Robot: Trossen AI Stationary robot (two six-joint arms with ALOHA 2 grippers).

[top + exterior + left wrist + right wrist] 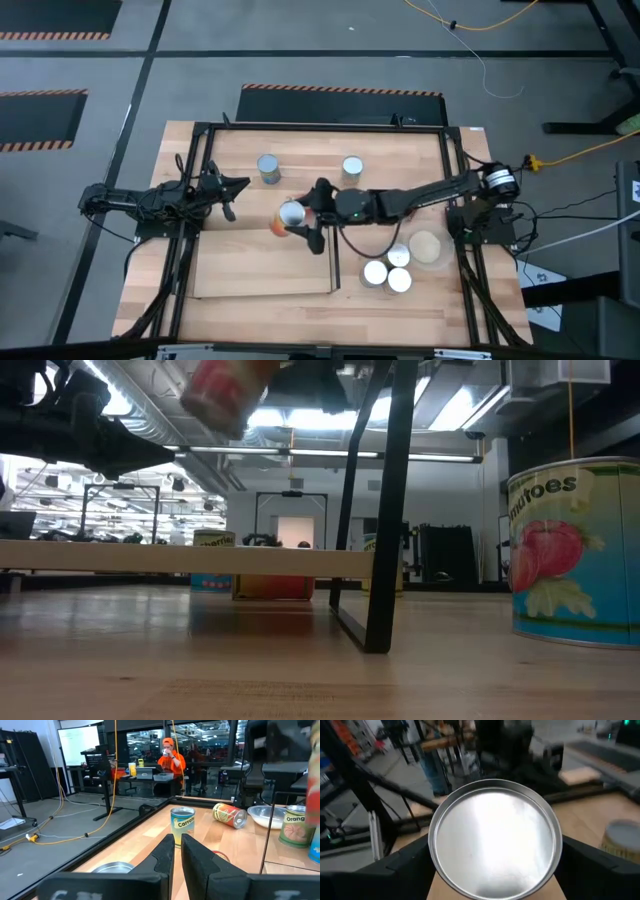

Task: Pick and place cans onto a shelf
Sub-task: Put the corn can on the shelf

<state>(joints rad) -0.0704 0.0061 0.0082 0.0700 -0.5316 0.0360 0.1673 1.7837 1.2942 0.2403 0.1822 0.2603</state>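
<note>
My right gripper (298, 217) reaches in from the table's right and is shut on a can (289, 214) with a silvery end and a red side, above the shelf board (250, 268). The low view shows this can (225, 390) tilted, high above the board (190, 558) and left of the black frame (388, 510). My left gripper (236, 190) is shut and empty at the board's left far corner. Three cans (268, 167) (352, 167) sit on the tabletop beyond the shelf. Three more cans (386, 272) stand right of the frame. My right gripper pinches the can between its two fingers (405, 867), one on each side of its round wall just behind the rim (433, 851). The can's silvery end (492, 835) faces the wrist. The fingers come level from the table's right. The can is lifted clear and tilted.
A clear bowl stands right of the three cans. A tomato can (572, 550) stands close to the low camera. A person in orange (170, 757) sits in the room beyond the table. The table's black frame rails (200, 150) run along its edges.
</note>
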